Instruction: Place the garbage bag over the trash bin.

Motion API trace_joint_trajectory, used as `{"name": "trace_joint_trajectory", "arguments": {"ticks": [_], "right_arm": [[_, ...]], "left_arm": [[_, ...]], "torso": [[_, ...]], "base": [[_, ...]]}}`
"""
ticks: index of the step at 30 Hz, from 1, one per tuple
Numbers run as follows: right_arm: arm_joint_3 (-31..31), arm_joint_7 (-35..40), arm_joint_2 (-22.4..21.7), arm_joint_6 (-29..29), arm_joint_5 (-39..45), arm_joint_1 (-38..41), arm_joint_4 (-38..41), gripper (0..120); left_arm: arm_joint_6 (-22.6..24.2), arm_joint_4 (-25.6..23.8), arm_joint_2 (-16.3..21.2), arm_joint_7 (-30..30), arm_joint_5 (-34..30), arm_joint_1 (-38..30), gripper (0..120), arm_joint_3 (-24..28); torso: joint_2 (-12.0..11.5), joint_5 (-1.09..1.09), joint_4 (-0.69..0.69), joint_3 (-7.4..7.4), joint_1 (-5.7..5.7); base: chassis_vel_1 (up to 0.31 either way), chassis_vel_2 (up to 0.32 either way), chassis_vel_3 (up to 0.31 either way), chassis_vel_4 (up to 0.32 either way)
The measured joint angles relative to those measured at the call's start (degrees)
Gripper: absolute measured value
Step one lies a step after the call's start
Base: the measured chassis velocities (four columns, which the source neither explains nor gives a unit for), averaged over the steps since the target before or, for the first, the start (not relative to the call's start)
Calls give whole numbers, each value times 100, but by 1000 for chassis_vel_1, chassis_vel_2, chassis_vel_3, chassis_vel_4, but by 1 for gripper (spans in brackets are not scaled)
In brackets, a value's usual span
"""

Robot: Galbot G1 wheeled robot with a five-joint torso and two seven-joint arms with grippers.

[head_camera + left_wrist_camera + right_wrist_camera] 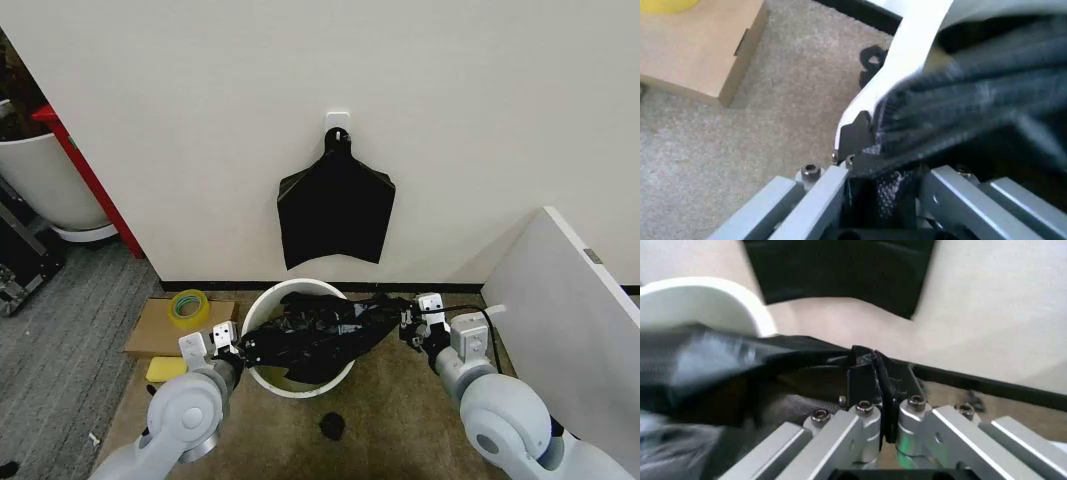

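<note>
While stretched over the trash bin (270,377), the garbage bag (320,335) spans both end effectors.

- One trash bin (262,300), round and cream-white.
- One garbage bag (320,335), black and crinkled.
- Two end effectors: left end effector (232,347), right end effector (411,325).
- One flat black fan-shaped bundle (335,208).
- One cardboard box (160,325).
- One yellow tape roll (187,306).
- One yellow sponge (164,369).
- One black scrap (332,426).
- One large white planter pot (45,180).
</note>
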Motion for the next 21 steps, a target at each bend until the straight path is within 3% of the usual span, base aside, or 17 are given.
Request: {"name": "trace_joint_trajectory", "arguments": {"ticks": [3, 8, 11, 21], "right_arm": [[-88, -273, 34, 97, -291, -111, 98, 4], [-132, -1343, -89, 674, -1895, -466, 185, 24], [-41, -1614, -157, 871, -2341, -527, 233, 32], [334, -2855, -822, 1876, -4523, -660, 177, 71]], "left_arm": [[12, -81, -10, 10, -4, -2, 0, 20], [56, -266, 9, 55, -7, 34, 0, 30], [80, -306, 28, 58, -10, 38, 0, 22], [180, -426, 89, 75, 30, 135, 0, -135]], "torso": [[0, 0, 0, 0, 0], [0, 0, 0, 0, 0], [0, 0, 0, 0, 0], [0, 1, 1, 0, 0]], "base": [[0, 0, 0, 0], [0, 0, 0, 0], [0, 0, 0, 0], [0, 0, 0, 0]]}}
